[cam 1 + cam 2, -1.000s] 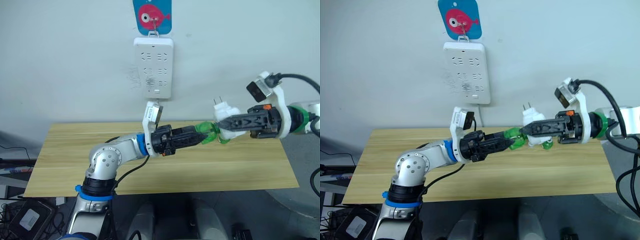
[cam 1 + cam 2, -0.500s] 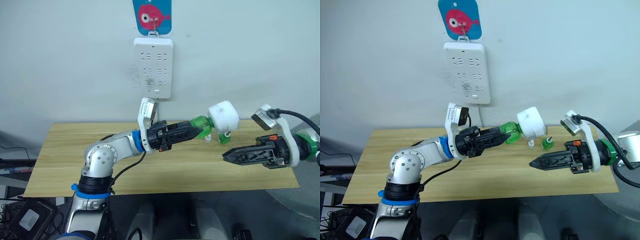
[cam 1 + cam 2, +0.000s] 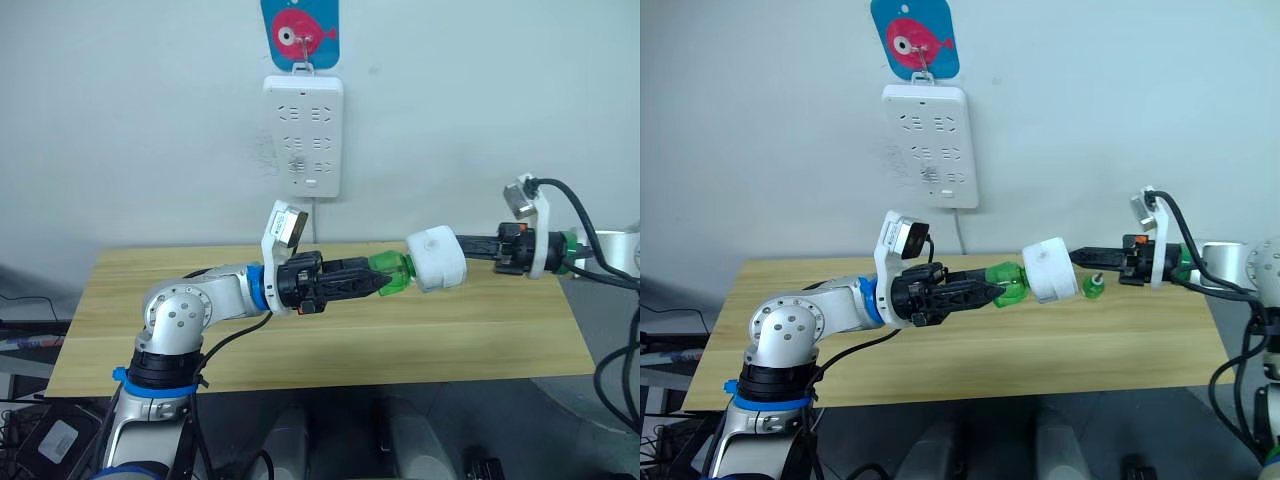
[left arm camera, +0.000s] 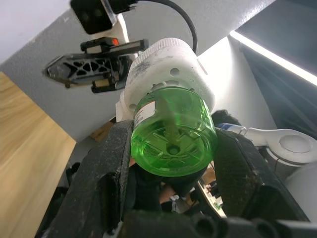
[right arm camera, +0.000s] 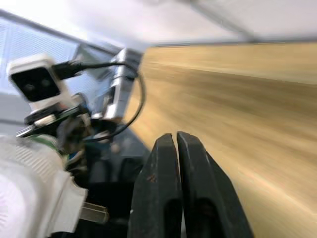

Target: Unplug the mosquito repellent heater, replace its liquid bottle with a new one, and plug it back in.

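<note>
- Left eye view: I take the power strip (image 3: 303, 135) on the wall as my landmark. Below it and off to its right, my left gripper (image 3: 378, 281) is clamped on a green bottle (image 3: 391, 274), held out level above the wooden table (image 3: 480, 340). The bottle's neck end sits inside the mosquito repellent heater (image 3: 435, 259), so the white body hangs sideways in the air off the bottle. My left arm reaches across from the left with its elbow bent. My right arm stretches in from the far right, and the right gripper (image 3: 466, 243) comes up just behind the heater, on the side away from the bottle
- Right eye view: a second small green bottle (image 3: 1093, 286) stands on the table just past the heater, lower right of the power strip; I cannot tell whether it wears a cap
- Left wrist view: my two black fingers (image 4: 106, 168) press either side of the bottle, whose round base faces the camera, with the heater seated on its far end
- Right wrist view: my right fingertips (image 5: 171, 148) are pressed together with nothing between them; the heater's white body (image 5: 34, 198) is close beside them, a metal prong sticking out
</note>
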You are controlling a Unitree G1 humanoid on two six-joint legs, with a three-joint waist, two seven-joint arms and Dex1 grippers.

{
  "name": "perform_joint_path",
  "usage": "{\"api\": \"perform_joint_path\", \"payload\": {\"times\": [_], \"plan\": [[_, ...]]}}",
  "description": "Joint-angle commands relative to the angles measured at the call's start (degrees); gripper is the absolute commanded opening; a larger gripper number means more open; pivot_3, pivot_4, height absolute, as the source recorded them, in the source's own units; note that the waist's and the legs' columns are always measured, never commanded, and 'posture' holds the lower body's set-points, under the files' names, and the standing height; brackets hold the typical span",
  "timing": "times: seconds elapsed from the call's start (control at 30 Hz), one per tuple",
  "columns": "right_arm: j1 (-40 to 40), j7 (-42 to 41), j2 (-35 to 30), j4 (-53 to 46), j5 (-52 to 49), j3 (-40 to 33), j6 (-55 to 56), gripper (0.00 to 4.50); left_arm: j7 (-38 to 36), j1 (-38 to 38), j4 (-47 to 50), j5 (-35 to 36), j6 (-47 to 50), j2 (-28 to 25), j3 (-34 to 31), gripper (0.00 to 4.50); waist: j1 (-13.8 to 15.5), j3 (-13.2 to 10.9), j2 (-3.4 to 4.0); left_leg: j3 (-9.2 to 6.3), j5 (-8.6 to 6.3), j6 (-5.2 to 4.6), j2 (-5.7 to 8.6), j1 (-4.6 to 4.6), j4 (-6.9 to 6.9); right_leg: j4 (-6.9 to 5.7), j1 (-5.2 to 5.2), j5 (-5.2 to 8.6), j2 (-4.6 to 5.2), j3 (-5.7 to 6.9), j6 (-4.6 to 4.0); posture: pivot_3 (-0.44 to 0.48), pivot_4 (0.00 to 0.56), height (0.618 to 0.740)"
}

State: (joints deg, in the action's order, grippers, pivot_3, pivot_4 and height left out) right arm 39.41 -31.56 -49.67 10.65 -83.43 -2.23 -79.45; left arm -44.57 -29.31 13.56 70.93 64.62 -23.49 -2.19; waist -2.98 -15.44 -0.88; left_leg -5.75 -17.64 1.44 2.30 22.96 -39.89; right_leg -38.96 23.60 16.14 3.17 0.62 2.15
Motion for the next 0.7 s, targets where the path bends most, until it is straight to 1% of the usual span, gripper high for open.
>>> {"api": "perform_joint_path", "payload": {"times": [0.03, 0.13, 0.2, 0.3, 0.37, 0.5, 0.63, 0.7], "plan": [[-0.9, 1.7, 0.8, -6.3, -5.2, -3.4, -3.5, 0.01, -0.5, 0.0, 1.2, 0.8, -0.8, 0.1, -0.8, 2.22, 0.1, 0.0, 0.0, 0.0, 0.0, 0.0, 0.0, 0.0, 0.0, 0.0, 0.0, 0.0, 0.01, -0.01, 0.0, -0.118, 0.261, 0.74], [-3.6, 5.0, 0.7, -11.1, -11.9, -4.0, -4.3, 0.01, -0.7, -0.1, 0.8, 0.5, -1.0, 0.0, -0.8, 2.22, 0.1, 0.0, 0.0, -0.02, 0.0, 0.0, 0.01, -0.01, -0.02, 0.01, -0.02, 0.0, 0.01, 0.0, 0.0, -0.118, 0.265, 0.74], [-5.0, 6.8, -0.6, -13.2, -16.9, -3.6, -3.9, 0.01, -1.0, 0.1, 0.4, -0.3, -1.4, -0.2, -0.6, 2.22, 0.1, 0.0, 0.0, -0.01, 0.0, 0.0, 0.01, -0.02, -0.02, 0.01, -0.03, 0.0, 0.01, 0.0, 0.0, -0.118, 0.265, 0.74], [-6.7, 9.1, -4.4, -15.7, -25.0, -2.4, -2.1, 0.01, -1.5, 0.6, -0.1, -1.5, -2.0, -0.4, -0.4, 2.22, -0.1, 0.0, 0.0, 0.03, 0.0, -0.01, 0.0, -0.03, -0.02, 0.0, -0.03, 0.0, 0.01, -0.02, 0.0, -0.121, 0.264, 0.74], [-7.3, 8.4, -7.4, -16.8, -28.9, -1.7, -1.3, 0.01, -1.8, 1.1, -0.4, -2.3, -2.5, -0.5, -0.3, 2.22, -0.2, 0.0, 0.0, 0.05, -0.01, -0.02, 0.0, -0.04, -0.02, 0.0, -0.03, 0.0, 0.01, -0.03, 0.0, -0.123, 0.264, 0.74], [-5.5, 2.4, -11.1, -18.7, -29.6, -0.3, -1.5, 0.01, -2.6, 1.7, -0.6, -3.1, -2.6, -0.9, -0.1, 2.22, -0.3, 0.0, 0.0, 0.04, -0.11, -0.2, -0.01, -0.04, -0.01, 0.01, -0.04, 0.0, -0.02, 0.0, 0.0, -0.133, 0.261, 0.74], [-0.7, -0.2, -10.8, -18.6, -29.6, 2.9, -0.1, 0.01, -3.3, 2.1, 0.0, -4.0, -3.0, -0.7, 0.8, 2.22, -0.4, 0.0, 0.0, 0.06, -0.12, -0.21, -0.01, -0.06, -0.02, 0.01, -0.03, 0.0, -0.02, -0.01, 0.0, -0.131, 0.252, 0.74], [2.0, -0.1, -10.4, -17.5, -29.6, 4.2, 0.3, 0.01, -3.4, 2.0, 0.1, -4.1, -3.0, -0.6, 0.9, 2.22, -0.4, 0.0, 0.0, 0.05, -0.11, -0.2, -0.01, -0.05, -0.02, 0.01, -0.03, 0.0, -0.02, 0.0, 0.0, -0.131, 0.252, 0.74]]}}
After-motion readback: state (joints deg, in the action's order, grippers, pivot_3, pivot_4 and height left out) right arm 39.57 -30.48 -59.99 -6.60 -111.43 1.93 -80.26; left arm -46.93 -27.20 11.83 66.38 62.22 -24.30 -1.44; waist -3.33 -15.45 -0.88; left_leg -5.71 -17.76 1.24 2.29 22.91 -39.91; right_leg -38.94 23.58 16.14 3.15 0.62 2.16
